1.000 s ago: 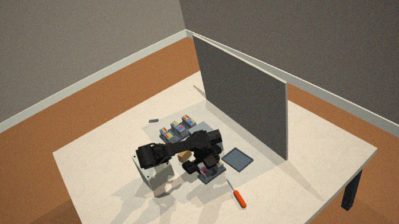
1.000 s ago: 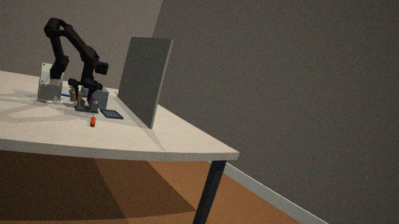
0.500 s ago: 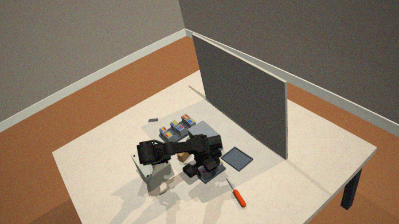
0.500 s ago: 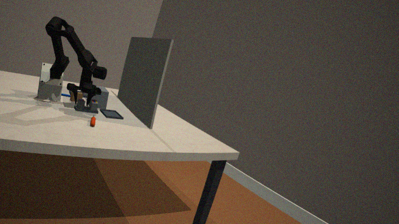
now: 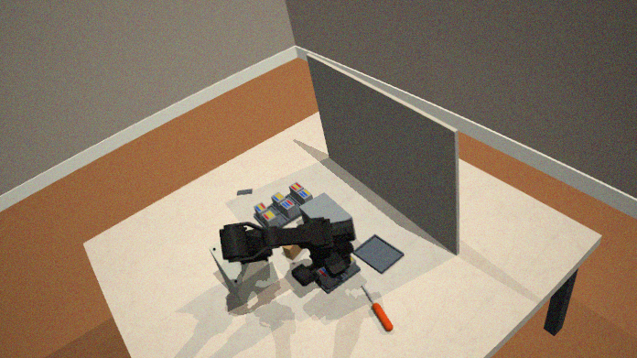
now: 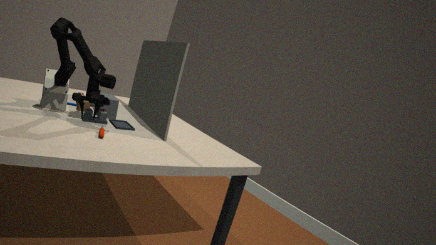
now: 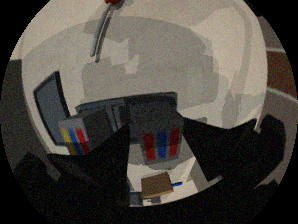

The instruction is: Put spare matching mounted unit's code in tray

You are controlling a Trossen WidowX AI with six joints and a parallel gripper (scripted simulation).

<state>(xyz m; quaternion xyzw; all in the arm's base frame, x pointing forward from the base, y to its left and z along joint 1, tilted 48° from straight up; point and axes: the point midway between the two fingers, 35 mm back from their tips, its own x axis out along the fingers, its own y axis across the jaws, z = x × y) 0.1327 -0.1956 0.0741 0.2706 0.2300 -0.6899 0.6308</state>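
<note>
- My pincer (image 5: 324, 271) is lowered over a spare (image 5: 322, 273) on its dark holder (image 5: 339, 278), fingers spread to either side of it and not yet gripping.
- The spare, striped red and blue in the wrist view, sits just beside the tray (image 5: 378, 253), not in it.
- Three more spares (image 5: 282, 205) sit beyond the grey mounted unit (image 5: 325, 210).
- An orange-handled screwdriver (image 5: 381, 314) lies nearby on the table (image 5: 493, 241).

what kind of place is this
Probably a small repair or parts bench in a bare room: a table with an arm mounted on it, coded spares in a row, a tray and a screwdriver.
</note>
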